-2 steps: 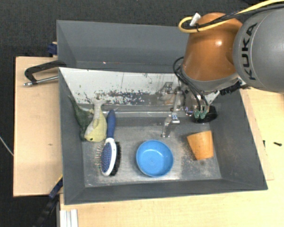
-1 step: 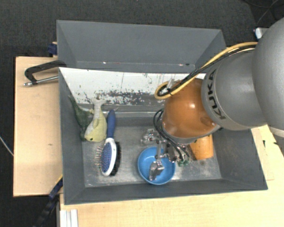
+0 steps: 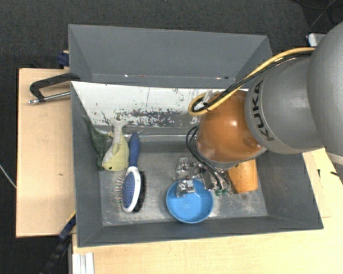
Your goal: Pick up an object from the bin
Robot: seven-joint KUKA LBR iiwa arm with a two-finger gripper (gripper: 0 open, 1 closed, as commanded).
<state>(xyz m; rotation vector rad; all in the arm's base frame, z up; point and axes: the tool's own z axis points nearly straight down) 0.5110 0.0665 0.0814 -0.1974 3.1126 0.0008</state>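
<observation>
Grey arm link (image 3: 286,107) carried the only legible text: "KUKA", in black letters running sideways along its left end. No readable label on anything in the bin (image 3: 160,56).

Pincer (image 3: 189,185) hung below the orange wrist cover (image 3: 226,130), directly over the far rim of a blue bowl (image 3: 188,208). Bowl was round, shallow, plain glossy blue, upright on the bin floor against the near wall, about mid-width. Pincer metalwork overlapped the bowl's far edge; couldn't tell if it touched. Spread or pressed together: couldn't tell either.

Orange cylinder (image 3: 244,177) stood just right of the pincer, its top tucked under the wrist cover.

Left half:
- hairbrush (image 3: 131,190), white head, blue handle pointing far, near the bowl but not touching
- pale yellow soft toy (image 3: 115,153) just left of the handle
- dark green item (image 3: 94,138) by the left wall
</observation>
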